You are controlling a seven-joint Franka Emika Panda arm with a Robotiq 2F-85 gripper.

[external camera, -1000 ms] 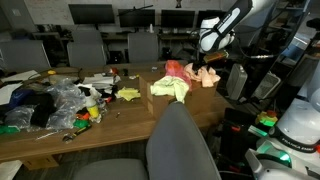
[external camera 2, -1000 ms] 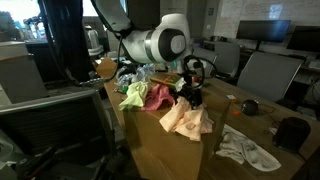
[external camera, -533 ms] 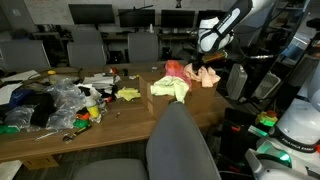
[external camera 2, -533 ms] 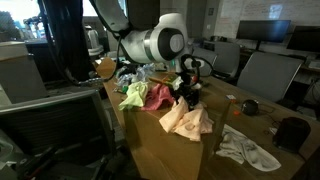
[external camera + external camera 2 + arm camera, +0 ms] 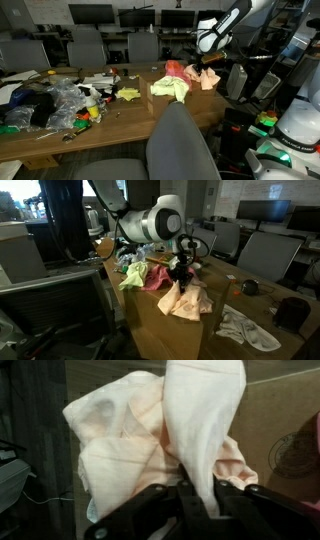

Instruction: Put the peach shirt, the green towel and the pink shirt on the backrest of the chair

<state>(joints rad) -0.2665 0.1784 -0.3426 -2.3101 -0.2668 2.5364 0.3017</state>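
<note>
- Now, in the wrist view the tool (image 5: 195,498) is pinched shut on a raised fold of the peach shirt (image 5: 150,435); the fold stands up between the jaws while the rest of the cloth bunches below it.
- In an exterior view the peach shirt lies at the far end of the desk (image 5: 125,118), with the tool directly over it; most of the cloth appears to rest on the desk, so we judge the lift barely begun.
- The relation that matters: the chair (image 5: 183,145) stands at the near edge of the desk, well apart from the tool, its backrest top lower in the picture and toward the middle; the shirt must therefore travel from the desk's end across its edge toward the camera.
- We cannot tell from here how the backrest's top edge runs against the desk edge; we would want the shirt's width laid across that rounded top.
- The pink shirt (image 5: 176,69) lies just beside the peach one, and the green towel (image 5: 170,88) next to it, nearer the chair; both sit close to the path, and a trailing hem could drag them.
- Farther along the desk are a small yellow scrap (image 5: 129,94) and a heap of plastic bags (image 5: 55,100), well clear of the path; a white cloth (image 5: 250,330) lies near the peach shirt on its other side.
</note>
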